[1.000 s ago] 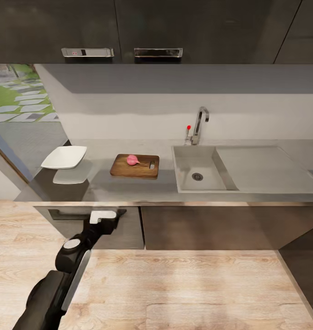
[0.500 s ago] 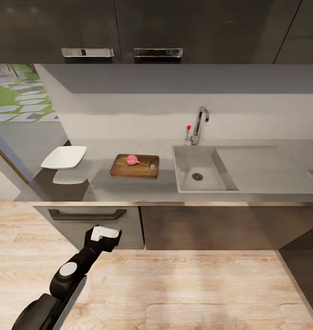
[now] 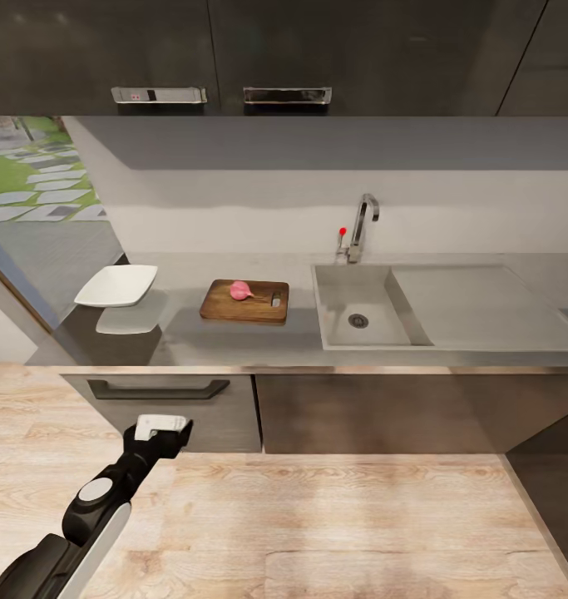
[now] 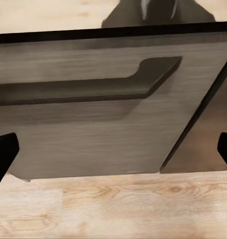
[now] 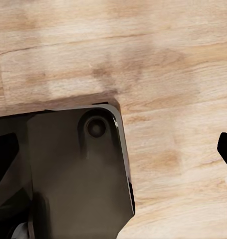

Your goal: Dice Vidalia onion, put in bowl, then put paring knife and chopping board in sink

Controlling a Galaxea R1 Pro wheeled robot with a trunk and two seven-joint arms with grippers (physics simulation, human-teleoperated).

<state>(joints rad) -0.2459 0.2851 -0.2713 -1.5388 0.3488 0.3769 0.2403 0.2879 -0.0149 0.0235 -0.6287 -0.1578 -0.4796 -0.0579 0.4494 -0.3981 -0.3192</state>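
Note:
A pink Vidalia onion (image 3: 240,289) lies on the dark brown chopping board (image 3: 245,301), which rests on the grey countertop (image 3: 234,341) left of the sink (image 3: 333,320). The basin holds nothing but its drain. The white bowl (image 3: 117,284) stands at the counter's left end. I cannot make out the paring knife. My left gripper (image 3: 159,428) hangs low in front of the drawer, well below the counter; in the left wrist view it (image 4: 113,152) is open and holds nothing. My right gripper (image 5: 113,149) points at the floor with a fingertip (image 5: 226,148) far out to the side, open.
A chrome tap (image 3: 363,225) with a red knob stands behind the sink, and a drainboard (image 3: 475,304) lies to its right. Dark cabinets with a drawer handle (image 3: 159,388) sit under the counter, above a wooden floor (image 3: 333,532). The robot's dark base (image 5: 68,174) shows under the right gripper.
My left arm has dropped down and to the left, from level with the drawer handle to below it. The things on the counter have not moved.

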